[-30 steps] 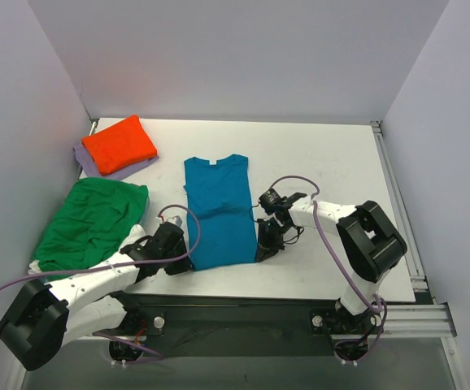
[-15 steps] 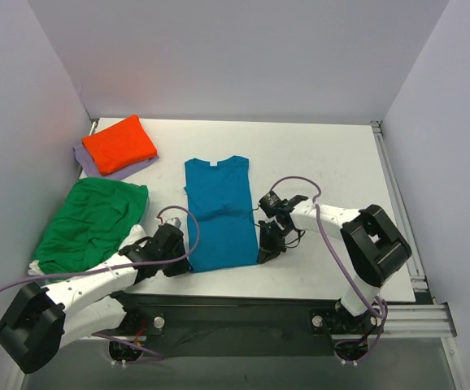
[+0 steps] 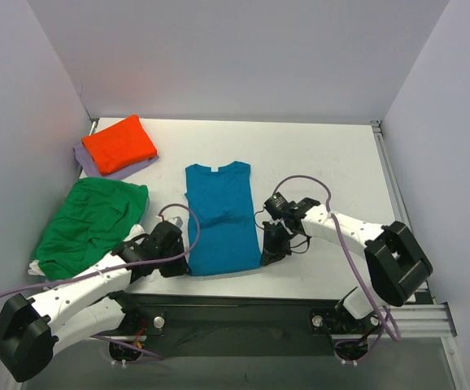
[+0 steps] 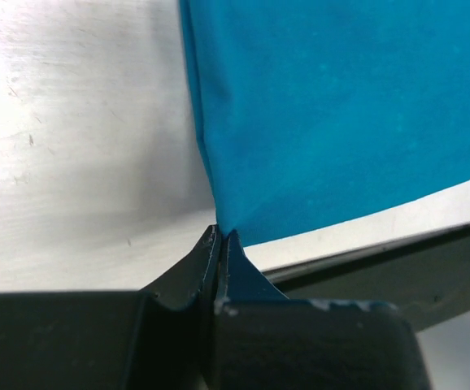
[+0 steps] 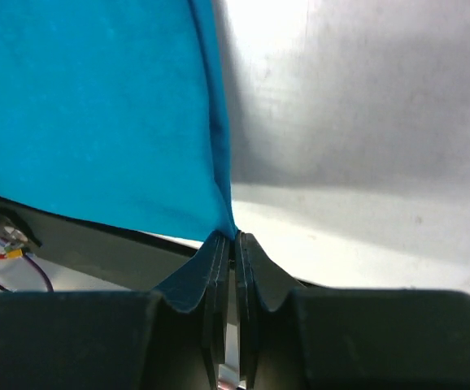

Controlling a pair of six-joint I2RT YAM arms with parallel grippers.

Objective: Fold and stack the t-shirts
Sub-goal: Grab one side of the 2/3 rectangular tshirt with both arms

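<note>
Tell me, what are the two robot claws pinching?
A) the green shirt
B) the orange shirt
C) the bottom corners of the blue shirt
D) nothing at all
C: in the wrist views the left claw and the right claw are each shut on a bottom corner of the teal-blue shirt.

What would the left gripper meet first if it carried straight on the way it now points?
The teal-blue t-shirt: the left gripper is shut on its near corner, and the cloth lies directly ahead, as far as the wrist view shows.
</note>
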